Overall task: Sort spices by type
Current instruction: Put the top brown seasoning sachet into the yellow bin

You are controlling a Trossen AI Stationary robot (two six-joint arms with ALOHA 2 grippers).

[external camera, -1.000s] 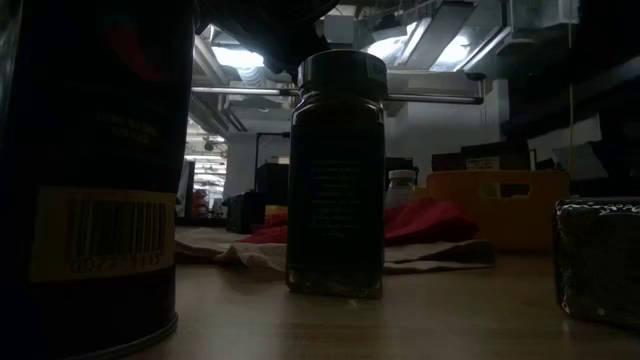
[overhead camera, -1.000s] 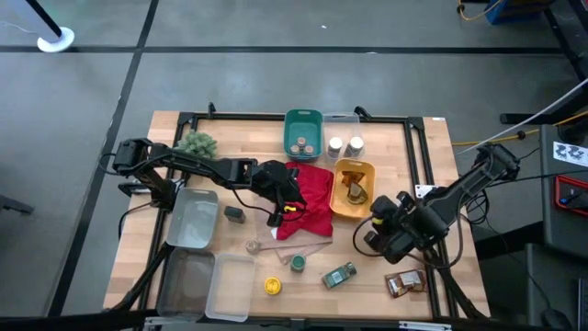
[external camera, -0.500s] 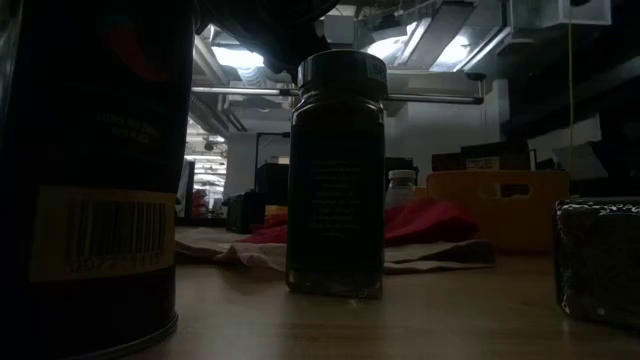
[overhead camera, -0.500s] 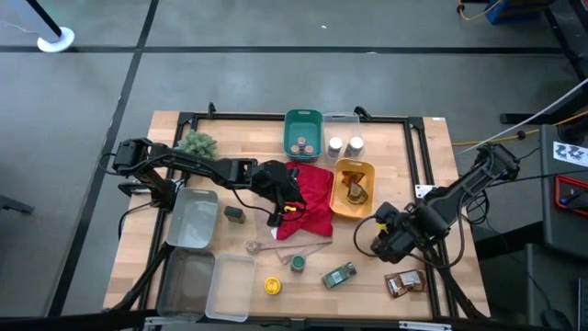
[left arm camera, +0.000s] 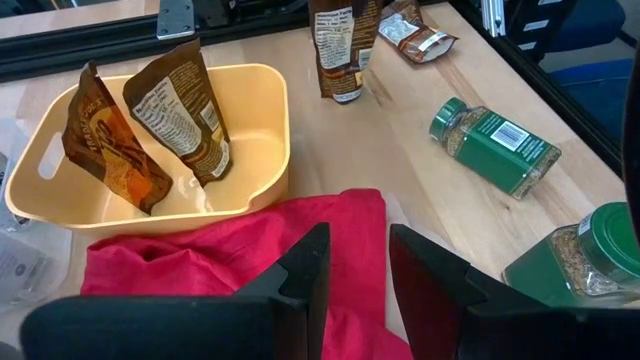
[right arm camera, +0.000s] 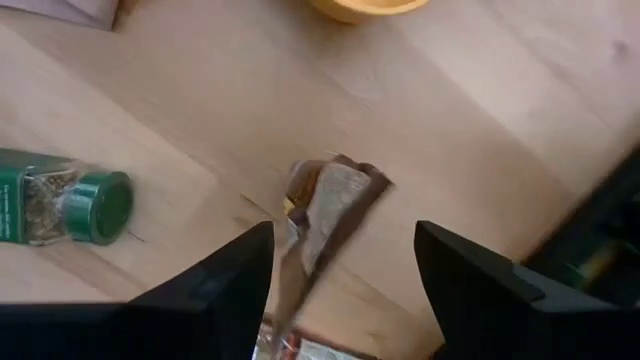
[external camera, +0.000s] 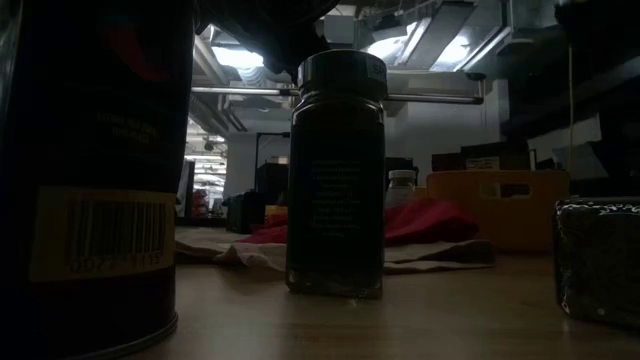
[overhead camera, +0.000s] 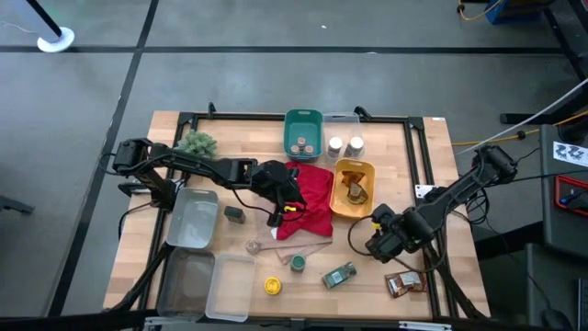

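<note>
A brown foil packet (right arm camera: 325,210) stands upright on its bottom edge on the wood, right of the yellow bin (overhead camera: 354,210); it also shows in the left wrist view (left arm camera: 338,50). My right gripper (right arm camera: 345,240) points down over it, open, one finger on either side and clear of it. Another brown packet (overhead camera: 404,283) lies flat near the front right corner. My left gripper (left arm camera: 355,270) hangs shut, slanting down over the red cloth (left arm camera: 230,260), holding nothing. Two packets (left arm camera: 185,110) lean in the yellow bin.
A teal bin (overhead camera: 303,119) with tan-lidded jars and two white-lidded jars (overhead camera: 344,145) stand at the back. Green-lidded jars (overhead camera: 340,274) (overhead camera: 298,264), a yellow-lidded jar (overhead camera: 272,286), a dark tin (overhead camera: 234,214), clear bins (overhead camera: 193,221) and a plant (overhead camera: 196,144) fill the front and left.
My right gripper has sunk a little toward the table and shifted toward the near edge, and its wrist has turned. My left arm has kept still.
</note>
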